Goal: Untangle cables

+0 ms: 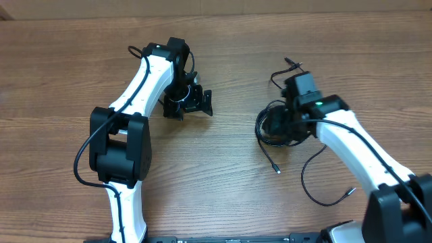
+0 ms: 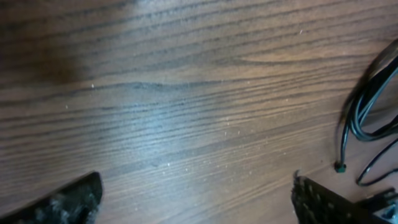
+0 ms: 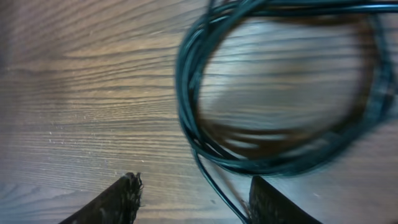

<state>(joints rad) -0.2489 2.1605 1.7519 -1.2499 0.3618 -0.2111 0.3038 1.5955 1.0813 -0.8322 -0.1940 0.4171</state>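
Right gripper (image 3: pixel 196 186): jaws parted, gripping nothing. One strand of the cables (image 3: pixel 188 106) runs loose between the jaws. The looped bundle lies on the table (image 1: pixel 223 182) directly ahead. Left gripper (image 2: pixel 196 193): jaws wide, empty, over bare wood well apart from the cables, to their left.

Black cables (image 3: pixel 186 81) on brown wood-grain table (image 1: pixel 223 196); left arm (image 1: pixel 138 91), right arm (image 1: pixel 351 145) white with black joints
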